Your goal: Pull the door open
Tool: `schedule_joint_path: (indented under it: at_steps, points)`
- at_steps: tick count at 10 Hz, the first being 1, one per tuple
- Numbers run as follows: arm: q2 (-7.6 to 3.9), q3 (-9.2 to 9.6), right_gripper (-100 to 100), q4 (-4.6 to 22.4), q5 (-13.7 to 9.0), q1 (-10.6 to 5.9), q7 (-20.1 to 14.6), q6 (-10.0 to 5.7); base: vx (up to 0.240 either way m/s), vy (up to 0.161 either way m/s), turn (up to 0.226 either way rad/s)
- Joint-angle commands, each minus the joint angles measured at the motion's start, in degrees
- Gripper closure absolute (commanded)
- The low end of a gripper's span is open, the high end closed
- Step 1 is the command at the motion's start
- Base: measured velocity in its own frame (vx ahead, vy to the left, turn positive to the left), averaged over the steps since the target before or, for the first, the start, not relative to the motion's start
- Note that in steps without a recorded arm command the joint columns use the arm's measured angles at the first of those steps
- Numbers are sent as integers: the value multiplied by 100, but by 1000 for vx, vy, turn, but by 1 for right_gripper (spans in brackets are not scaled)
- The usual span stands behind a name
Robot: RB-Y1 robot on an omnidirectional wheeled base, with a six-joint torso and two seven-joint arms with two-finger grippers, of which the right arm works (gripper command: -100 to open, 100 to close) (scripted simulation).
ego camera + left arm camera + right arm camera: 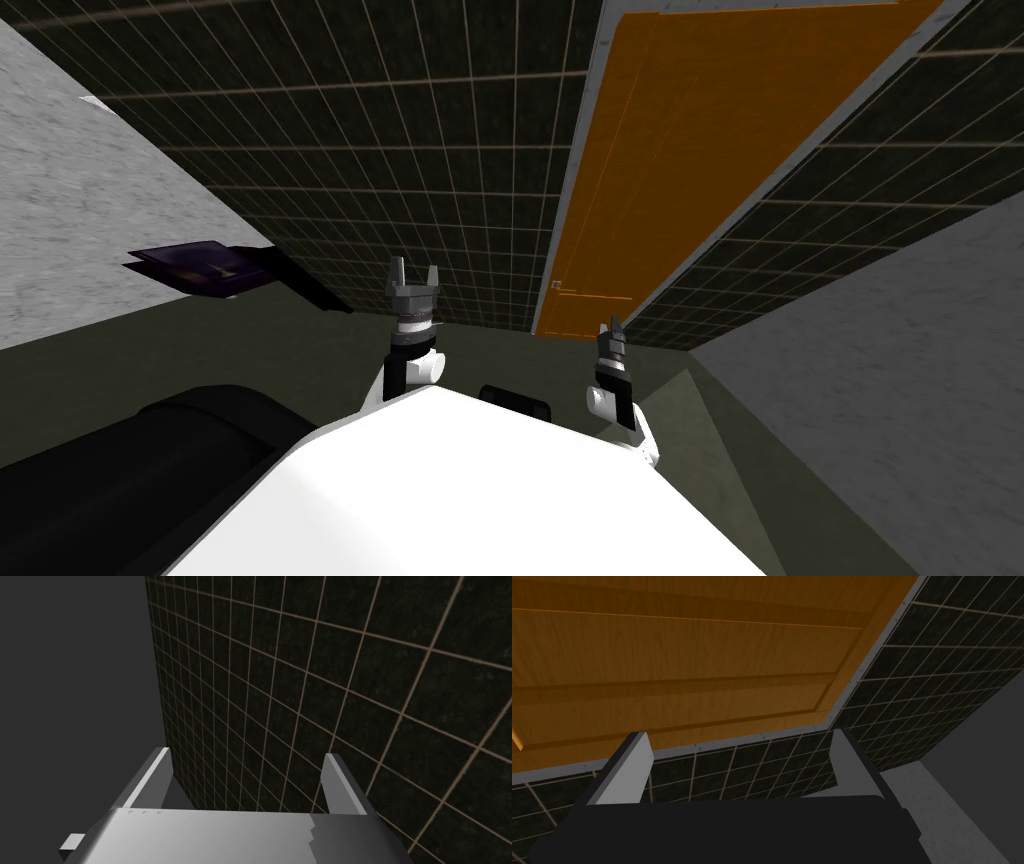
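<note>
My right claw (738,733) stands spread: its two fingers (632,766) rise from the dark block with a wide gap between them and grip nothing. Past them is the door (687,651), orange wood with long panel lines, set in a thin grey frame (737,742). Dark tiles with pale grout (937,651) run along the frame.

From the head, the right claw (614,328) shows edge-on, just before the door's (700,150) lower end. It is apart from the door and not touching it. The door sits flush within its frame (585,150), in the tiled wall (400,130), ahead of me and to my right.

My left claw (413,275) is raised beside the right one and well apart from it. It points at the tiles left of the door. Its fingers (155,776) are spread too, with nothing between them. Beyond them the tiled wall (325,676) meets a plain grey wall (75,676) at a corner.

A flat, dark purple thing (200,265) juts out low at the left grey wall (80,200); I cannot tell what it is. Another grey wall (900,350) closes in on my right. The floor (300,350) between them is a dull olive grey.
</note>
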Motion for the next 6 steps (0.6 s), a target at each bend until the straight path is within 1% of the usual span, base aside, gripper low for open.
schedule_joint_path:
  at_steps: [1,2,3,4,5,6]
  points:
    - [-42,-33,-100,286,-28,-99,-45,-90,51,-13,89]
    - [-42,-33,-100,321,-28,-99,-45,-90,42,-11,53]
    - [-68,-58,-100,538,-48,-191,-74,-153,51,-6,120]
    - [-68,-58,-100,575,-48,-191,-74,-153,40,-17,43]
    - [-94,-83,-100,803,-69,-284,-103,-216,44,-16,93]
    - [-94,-83,-100,829,-69,-284,-103,-216,44,-16,53]
